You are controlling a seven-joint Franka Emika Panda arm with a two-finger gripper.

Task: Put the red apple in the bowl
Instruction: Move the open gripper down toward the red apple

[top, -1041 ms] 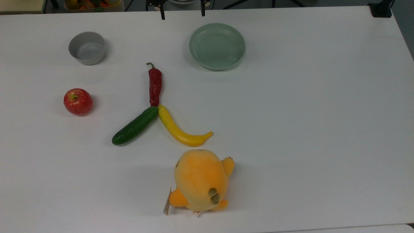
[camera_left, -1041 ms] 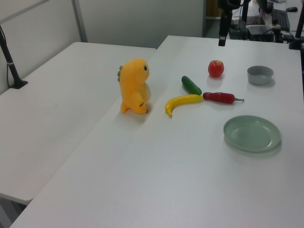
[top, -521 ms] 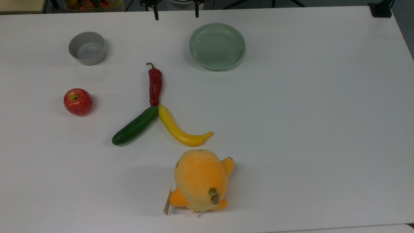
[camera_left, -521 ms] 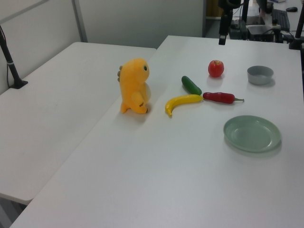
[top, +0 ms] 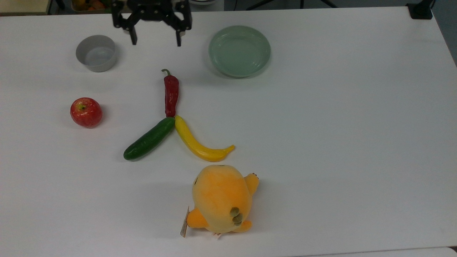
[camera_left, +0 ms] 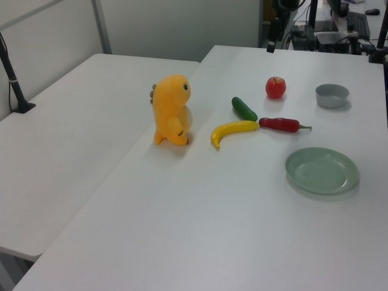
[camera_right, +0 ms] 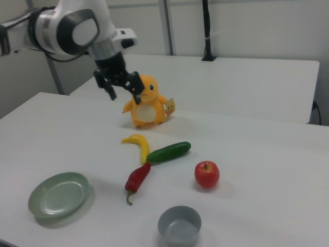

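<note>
While the red apple [top: 86, 112] rests on the tabletop [top: 321, 125] well apart from them, the fingers [top: 133, 38] hang spread wide and empty near the bowl [top: 96, 53].

The arm [top: 150, 9] — cut off by the top view's upper edge.

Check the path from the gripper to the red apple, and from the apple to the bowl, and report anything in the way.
Nothing visible blocks either path. The gripper hangs open above the table between the bowl and the green plate. The red apple sits alone, bare table between it and the bowl; the chili pepper lies off to the top view's right.
</note>
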